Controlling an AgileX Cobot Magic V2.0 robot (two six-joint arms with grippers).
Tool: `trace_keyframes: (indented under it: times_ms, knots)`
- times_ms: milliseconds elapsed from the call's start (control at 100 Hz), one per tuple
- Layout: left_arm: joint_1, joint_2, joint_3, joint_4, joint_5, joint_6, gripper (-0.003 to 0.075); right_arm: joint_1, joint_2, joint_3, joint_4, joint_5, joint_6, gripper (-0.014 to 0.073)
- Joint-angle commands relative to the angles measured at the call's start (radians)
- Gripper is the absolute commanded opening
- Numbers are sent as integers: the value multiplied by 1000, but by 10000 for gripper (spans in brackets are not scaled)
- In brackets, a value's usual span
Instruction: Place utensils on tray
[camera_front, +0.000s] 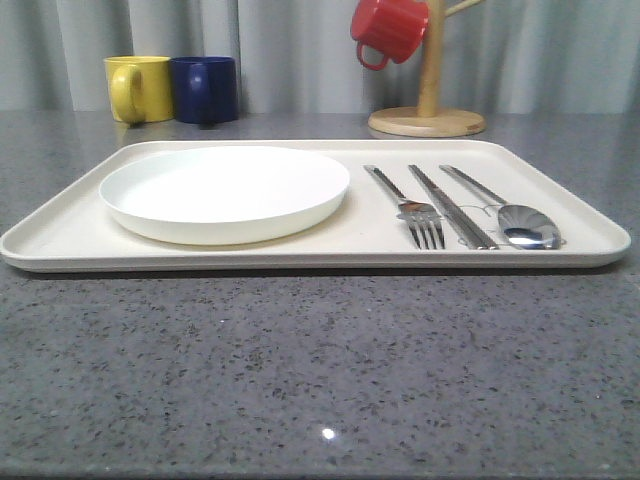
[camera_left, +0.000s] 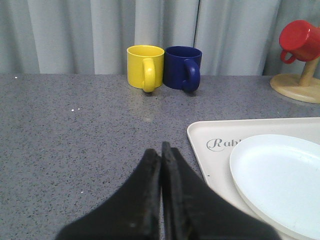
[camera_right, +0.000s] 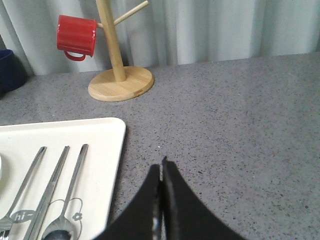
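Black fingers (camera_left: 150, 170) of the left gripper (camera_left: 161, 150) pressed flat together, nothing between them, held over bare grey stone counter (camera_left: 75, 150) just off the tray's (camera_left: 200, 140) left end. Right gripper (camera_right: 161, 167) likewise pinched closed and empty, over the counter beside the tray's right edge. Cream tray lies flat on the counter, long side toward the robot; script lettering shows at its left corner in the left wrist view, partly covered by the round white plate (camera_front: 225, 190) that sits on the tray's left half. On the right half, three pieces of shiny cutlery lie side by side, handles pointing away from the robot — fork (camera_front: 405, 205) nearest the plate, knife (camera_front: 450, 208) in the middle, spoon (camera_front: 505, 205) outermost, bowl toward the front rim. All within the rim. Behind the tray: yellow mug (camera_front: 140, 88) and dark blue mug (camera_front: 205, 88) touching, back left — wooden mug tree (camera_front: 428, 100) back right, red mug (camera_front: 390, 30) hanging from a peg. Grey curtain (camera_front: 300, 50) behind.
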Motion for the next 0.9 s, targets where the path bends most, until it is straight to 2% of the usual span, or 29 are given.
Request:
trace_keyframes:
  times_ms: [0,520,590,760,890]
  knots:
    - [1,3,-26,-9,-82,0,-18,-6,0,-24,-18,-85,-4,-69]
    - [1,3,-26,-9,-82,0,-18,-6,-15,-1,-15,-119,-10,-69]
    - [1,3,-26,-9,-82,0,-18,-6,-37,26,28,-134,-65,-69]
    - [1,3,-26,-9,-82,0,-18,-6,-122,98,190,-149,-291,-69]
    - [1,3,-26,-9,-82,0,-18,-6,-222,177,208,-200,-321,-69]
